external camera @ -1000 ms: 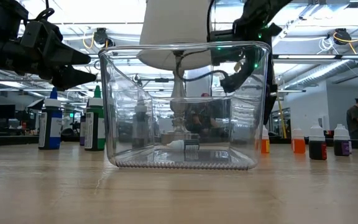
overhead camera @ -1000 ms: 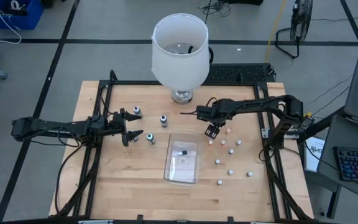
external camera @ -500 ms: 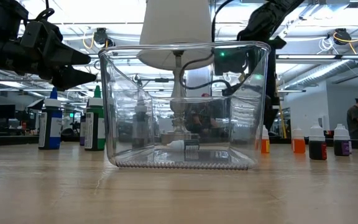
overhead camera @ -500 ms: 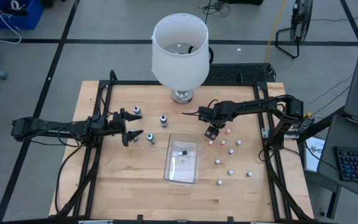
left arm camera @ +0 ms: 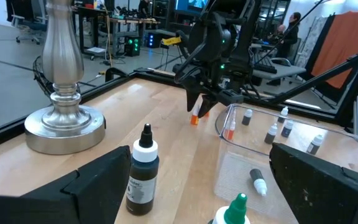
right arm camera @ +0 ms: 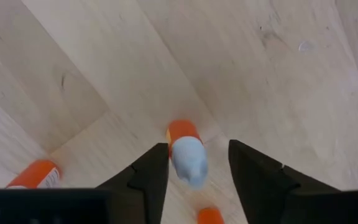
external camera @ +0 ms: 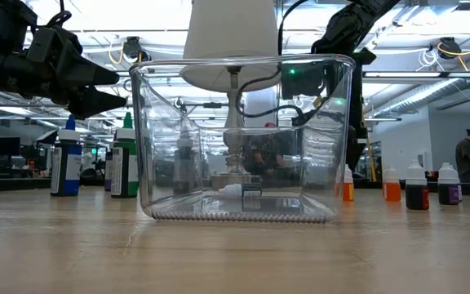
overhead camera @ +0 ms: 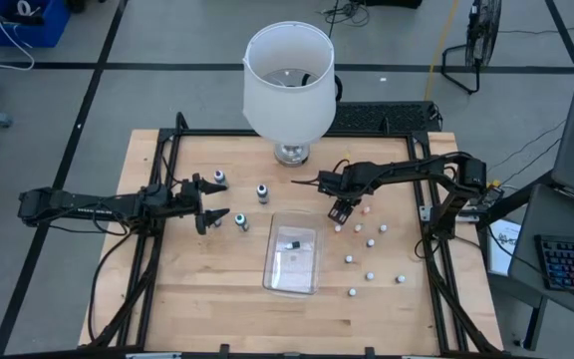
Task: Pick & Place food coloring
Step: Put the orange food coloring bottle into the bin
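Note:
My right gripper (overhead camera: 338, 212) points down at the table right of the clear tray (overhead camera: 293, 264), open. In the right wrist view its fingers (right arm camera: 148, 177) stand on either side of an upright orange food coloring bottle with a whitish cap (right arm camera: 186, 155). I cannot tell whether they touch it. More small bottles (overhead camera: 371, 242) stand around it. One bottle (overhead camera: 291, 243) lies on its side in the tray. My left gripper (overhead camera: 214, 202) hovers open at the table's left, between three bottles: a black one (left arm camera: 143, 177), a green-capped one (left arm camera: 235, 211) and one farther off (overhead camera: 217, 178).
A lamp with a big white shade (overhead camera: 287, 85) stands on its metal base (left arm camera: 64, 121) at the table's far middle. Black frame rails (overhead camera: 157, 189) run along the table's left and right sides. Bare wood (overhead camera: 207, 299) lies near the front edge. A person (external camera: 467, 159) sits far behind.
My right arm shifted a little over the orange bottles in the first half second and has kept still since. The bottles and tray have not moved.

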Tool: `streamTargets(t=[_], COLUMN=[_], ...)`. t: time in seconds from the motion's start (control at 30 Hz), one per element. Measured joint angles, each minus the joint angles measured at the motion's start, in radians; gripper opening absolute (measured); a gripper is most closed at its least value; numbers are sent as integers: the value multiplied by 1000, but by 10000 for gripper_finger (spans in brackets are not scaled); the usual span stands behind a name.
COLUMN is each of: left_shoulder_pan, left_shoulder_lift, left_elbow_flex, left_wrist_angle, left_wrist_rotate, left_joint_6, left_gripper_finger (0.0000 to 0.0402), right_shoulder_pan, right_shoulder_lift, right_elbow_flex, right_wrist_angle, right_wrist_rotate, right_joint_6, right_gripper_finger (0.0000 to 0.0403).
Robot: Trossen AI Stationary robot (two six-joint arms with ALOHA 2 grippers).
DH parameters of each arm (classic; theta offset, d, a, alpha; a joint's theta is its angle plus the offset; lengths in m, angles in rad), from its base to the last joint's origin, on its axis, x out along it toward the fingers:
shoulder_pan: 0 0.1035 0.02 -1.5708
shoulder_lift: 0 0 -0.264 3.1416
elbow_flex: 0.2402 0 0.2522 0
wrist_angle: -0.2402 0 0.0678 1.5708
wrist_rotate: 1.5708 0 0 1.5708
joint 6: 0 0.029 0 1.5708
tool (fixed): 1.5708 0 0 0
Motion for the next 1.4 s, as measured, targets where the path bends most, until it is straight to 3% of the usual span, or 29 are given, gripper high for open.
streamTargets(t=[0.37, 0.63, 0.87, 1.13, 1.4], left_shoulder_pan=[0, 0, 0, 0, 0], left_shoulder_lift=[0, 0, 0, 0, 0], left_elbow_flex=[0, 0, 0, 0, 0], left_wrist_angle=[0, 0, 0, 0, 0], left_wrist_rotate=[0, 0, 0, 0, 0], left_joint_6=[0, 0, 0, 0, 0], left_gripper_finger=[379, 379, 379, 379, 379], right_shoulder_pan=[0, 4, 30, 203, 360], right_shoulder_lift=[-1, -17, -148, -235, -28], right_elbow_flex=[0, 1, 71, 338, 839], right_wrist_angle=[54, 49, -8, -36, -213], right_wrist_rotate=[1, 0, 2, 36, 155], right_joint_6=[-47, -69, -28, 28, -7], right_gripper_finger=[49, 49, 49, 49, 49])
